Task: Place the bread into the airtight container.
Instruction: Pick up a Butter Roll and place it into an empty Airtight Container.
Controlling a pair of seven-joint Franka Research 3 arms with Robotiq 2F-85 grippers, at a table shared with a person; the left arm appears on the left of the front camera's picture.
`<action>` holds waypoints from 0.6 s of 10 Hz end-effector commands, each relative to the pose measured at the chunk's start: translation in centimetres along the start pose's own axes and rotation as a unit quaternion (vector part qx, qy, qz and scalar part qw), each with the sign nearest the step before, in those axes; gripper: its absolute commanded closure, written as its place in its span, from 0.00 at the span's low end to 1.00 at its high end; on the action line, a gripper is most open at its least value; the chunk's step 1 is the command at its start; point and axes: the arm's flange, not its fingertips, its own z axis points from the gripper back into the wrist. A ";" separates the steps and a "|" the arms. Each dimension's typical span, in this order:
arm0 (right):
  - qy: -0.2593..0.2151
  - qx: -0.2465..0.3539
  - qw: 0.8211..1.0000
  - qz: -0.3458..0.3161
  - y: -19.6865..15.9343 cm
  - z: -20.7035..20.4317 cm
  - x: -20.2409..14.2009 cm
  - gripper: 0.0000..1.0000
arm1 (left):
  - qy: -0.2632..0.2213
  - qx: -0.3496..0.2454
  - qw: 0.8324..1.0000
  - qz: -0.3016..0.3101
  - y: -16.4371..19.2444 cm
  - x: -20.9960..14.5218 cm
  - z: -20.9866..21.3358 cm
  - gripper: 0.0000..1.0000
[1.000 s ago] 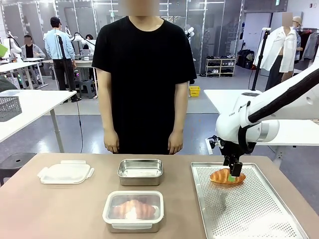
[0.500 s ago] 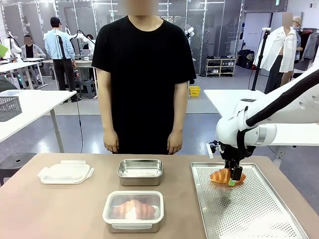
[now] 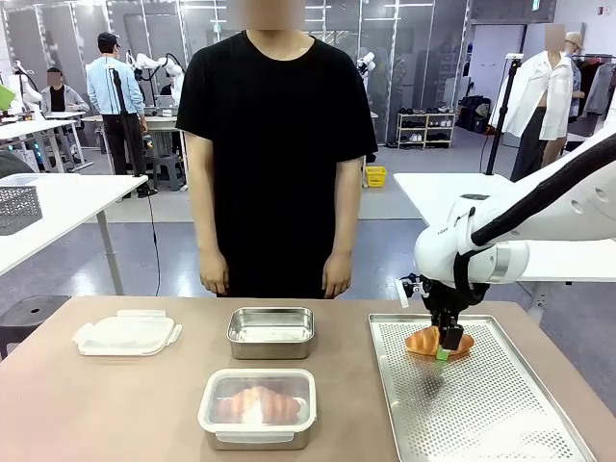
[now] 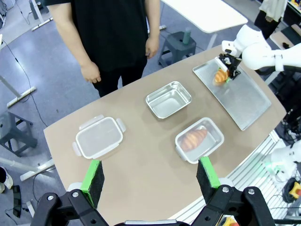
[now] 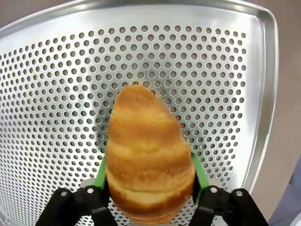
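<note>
The table (image 3: 115, 404) is carrying everything below the right gripper (image 3: 445, 345). The perforated tray (image 3: 500, 414) is lying directly beneath it, with its raised rim running just beyond the fingertips and along either side. The open steel container (image 3: 270, 348), the likely target, is sitting well off to this gripper's left, past that rim. A lidded container (image 3: 257, 409) is standing on the same side but nearer the robot, and a loose lid (image 3: 125, 334) is lying farther left again. The air between is looking free, the person's hands (image 3: 214, 274) hanging back from the table edge. The bread (image 5: 148, 150), a croissant, is sitting between this gripper's green pads (image 5: 196, 172), which are pinching its two flanks at the thick middle, a sensible hold; whether it is resting on the tray or just off it is hard to tell. It is probably light, soft and flaky, so a gentle squeeze is looking right and hard pressure would be risking a crushed crust. Rising clear of the rim before travelling left seems wise. The left gripper (image 4: 149, 165) is hovering high over the table, jaws spread, empty.
</note>
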 end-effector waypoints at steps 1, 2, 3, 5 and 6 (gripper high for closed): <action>0.005 0.005 1.000 -0.002 -0.1 0.9 0.2 0.38 | 0.001 -0.002 1.000 -0.005 0.0 0.1 0.1 0.00; 0.003 0.005 1.000 -0.005 0.0 1.4 0.3 0.38 | 0.001 -0.002 1.000 -0.005 0.0 0.1 0.1 0.00; 0.004 0.004 1.000 -0.001 0.1 1.9 0.3 0.38 | 0.001 -0.002 1.000 -0.005 0.0 0.1 0.1 0.00; 0.002 -0.005 1.000 -0.009 0.7 4.5 0.7 0.38 | 0.001 -0.002 1.000 -0.005 0.0 0.1 0.1 0.00; 0.007 -0.020 1.000 -0.010 1.7 7.4 1.5 0.38 | 0.001 -0.002 1.000 -0.005 0.0 0.1 0.1 0.00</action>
